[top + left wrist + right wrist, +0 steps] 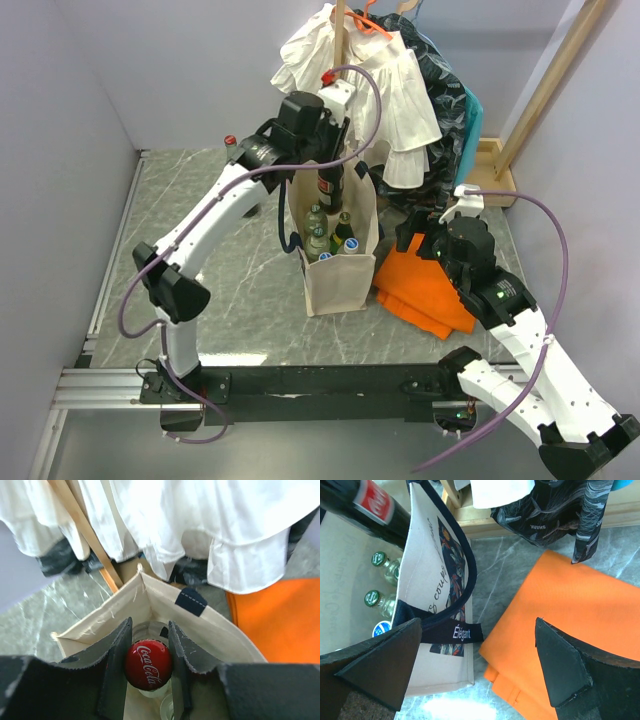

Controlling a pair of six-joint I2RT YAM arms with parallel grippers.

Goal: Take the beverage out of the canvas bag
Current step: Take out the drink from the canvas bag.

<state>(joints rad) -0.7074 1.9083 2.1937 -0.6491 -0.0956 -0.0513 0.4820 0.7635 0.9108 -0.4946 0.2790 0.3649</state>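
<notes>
The beverage is a dark glass cola bottle (329,186) with a red screw cap lettered in white script and a red label on its body. It hangs upright from the left gripper in the open mouth of the tall cream canvas bag with navy strap handles (340,280), towards the bag's far end. Its neck and cap rise above the bag's rim. In the right wrist view its lower end passes out of sight behind the bag's side wall.

The left gripper (149,645) reaches in over the bag from the left. Its two dark fingers (116,665) are closed onto the bottle's top, one pressed on either side of the red cap.

Deeper inside the bag, nearer its front wall, stand clear glass bottles with green caps (379,559) and two bottles with blue caps (381,628), all lower than the cola bottle.

The right gripper (477,625) hangs just beside the bag's right wall, with its fingers spread wide and nothing between them. One finger sits by the bag's printed side. I cannot tell whether it touches the canvas. The other finger is over the flat folded orange cloth (425,290) that lies against the bag's right side on the grey marble-patterned table (230,290).
</notes>
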